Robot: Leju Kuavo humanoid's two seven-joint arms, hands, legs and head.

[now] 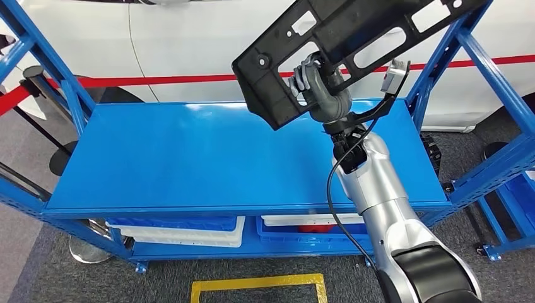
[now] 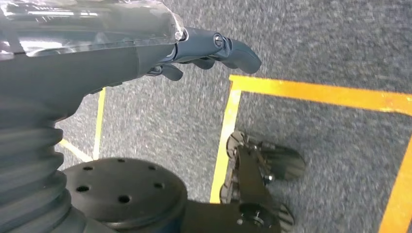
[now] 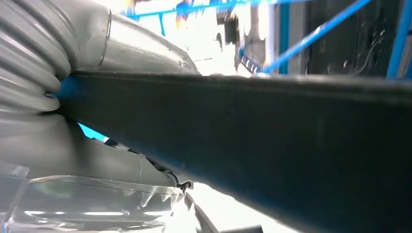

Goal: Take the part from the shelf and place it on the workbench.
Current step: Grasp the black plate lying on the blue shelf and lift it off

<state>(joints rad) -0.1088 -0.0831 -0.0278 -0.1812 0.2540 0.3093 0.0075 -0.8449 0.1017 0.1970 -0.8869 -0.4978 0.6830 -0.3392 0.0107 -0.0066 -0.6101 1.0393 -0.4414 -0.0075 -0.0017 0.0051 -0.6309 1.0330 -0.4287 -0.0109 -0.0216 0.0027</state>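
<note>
In the head view my right hand (image 1: 315, 85) grips a large flat black plastic part (image 1: 340, 44) with several cut-out slots, raised and tilted above the back right of the blue shelf surface (image 1: 208, 158). The part's long dark edge (image 3: 272, 141) crosses the right wrist view, with the grey thumb (image 3: 131, 43) pressed against it. My left hand (image 2: 194, 53) hangs over the grey carpet, fingers loosely curled with nothing in them.
Blue uprights of the rack (image 1: 486, 69) stand close to the part on the right, and others (image 1: 50, 69) on the left. White and blue bins (image 1: 189, 230) sit on the lower tier. Yellow floor tape (image 1: 258, 284) marks the carpet in front. A white car body (image 1: 189, 38) stands behind.
</note>
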